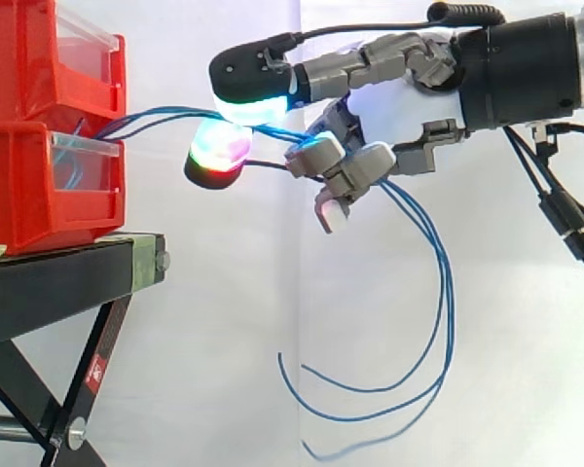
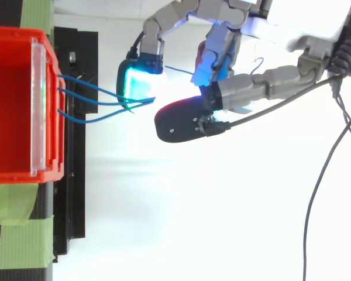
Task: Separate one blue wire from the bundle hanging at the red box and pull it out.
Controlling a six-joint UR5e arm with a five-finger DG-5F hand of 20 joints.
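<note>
From the side you see two stacked red bins (image 1: pixel 39 126) on a black stand (image 1: pixel 68 272); blue wires (image 1: pixel 161 113) run from them into the hand's (image 1: pixel 399 102) curled, pinching fingers, then hang looping. From above, count three wires meeting at the cyan pad (image 2: pixel 137 85)

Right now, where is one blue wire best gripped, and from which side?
Near the bin, where the wires fan apart; at the hand they bunch. I'd pinch the outermost wire, coming from its free side, away from the other two.
</note>
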